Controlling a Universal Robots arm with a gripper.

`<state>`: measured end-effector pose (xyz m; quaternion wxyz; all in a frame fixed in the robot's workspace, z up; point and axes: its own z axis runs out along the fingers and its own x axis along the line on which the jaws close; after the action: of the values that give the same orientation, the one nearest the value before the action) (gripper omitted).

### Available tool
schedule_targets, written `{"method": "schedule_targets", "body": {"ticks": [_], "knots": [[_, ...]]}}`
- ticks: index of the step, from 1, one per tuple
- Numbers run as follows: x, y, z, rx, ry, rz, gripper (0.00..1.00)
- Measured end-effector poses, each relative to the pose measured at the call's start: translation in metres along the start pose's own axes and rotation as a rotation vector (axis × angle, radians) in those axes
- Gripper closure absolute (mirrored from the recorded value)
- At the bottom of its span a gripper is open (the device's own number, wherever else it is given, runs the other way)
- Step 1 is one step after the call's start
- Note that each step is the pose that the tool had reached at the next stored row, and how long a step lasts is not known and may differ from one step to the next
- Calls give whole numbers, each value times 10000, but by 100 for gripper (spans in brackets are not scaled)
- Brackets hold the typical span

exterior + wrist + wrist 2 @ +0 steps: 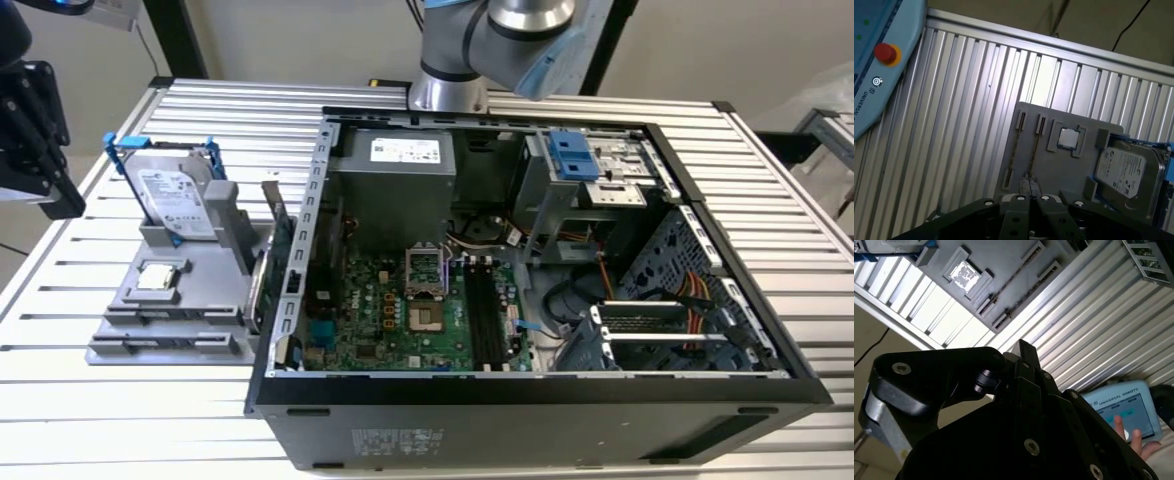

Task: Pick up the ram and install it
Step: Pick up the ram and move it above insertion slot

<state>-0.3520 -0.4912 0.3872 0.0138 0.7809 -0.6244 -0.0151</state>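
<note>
The ram (1034, 150) sits on edge in its slot on the grey holder (1051, 172), out ahead of the pincer (1030, 199) and clear of it, with no contact that I can see. In the first wrist view the two fingers are pressed together, nothing between them. So nothing is picked up yet, and the whole job, lift and install, is left to do.

Further out from the fingertips, past the ram, are the small square chip (1070, 138) and then the hard drive (1124, 172) in its blue frame, both on that same holder. Off to one side of the pincer lies the teach pendant (876, 75), red button showing.

The exterior view offers what the wrist cameras do not: the open computer case (694, 250) beside the holder and its motherboard (400, 320), where I judge the ram must end up. The second wrist view adds a hand (1134, 440) on the pendant's screen.
</note>
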Motion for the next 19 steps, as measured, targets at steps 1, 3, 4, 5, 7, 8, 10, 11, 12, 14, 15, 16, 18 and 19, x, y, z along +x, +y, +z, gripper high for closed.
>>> {"method": "schedule_targets", "body": {"ticks": [1, 3, 4, 5, 7, 8, 10, 11, 12, 14, 15, 16, 18, 19], "knots": [[0, 0, 0, 0, 0, -21, 100], [0, 0, 0, -1, 3, -64, 100], [0, 0, 0, -1, 3, -85, 100], [0, 0, 0, -1, 4, -107, 100], [0, 0, 0, -1, 6, -148, 100], [0, 0, 0, -1, 7, -170, 100], [0, 0, 0, -2, 8, -213, 100], [0, 0, 0, -2, 9, -235, 100], [0, 0, 0, -2, 10, -256, 100], [0, 0, 0, -2, 12, -296, 0], [0, 0, 0, -2, 13, -318, 0], [0, 0, 0, -2, 13, -338, 0], [0, 0, 0, -3, 16, -383, 0], [0, 0, 0, -3, 16, -403, 0]]}}
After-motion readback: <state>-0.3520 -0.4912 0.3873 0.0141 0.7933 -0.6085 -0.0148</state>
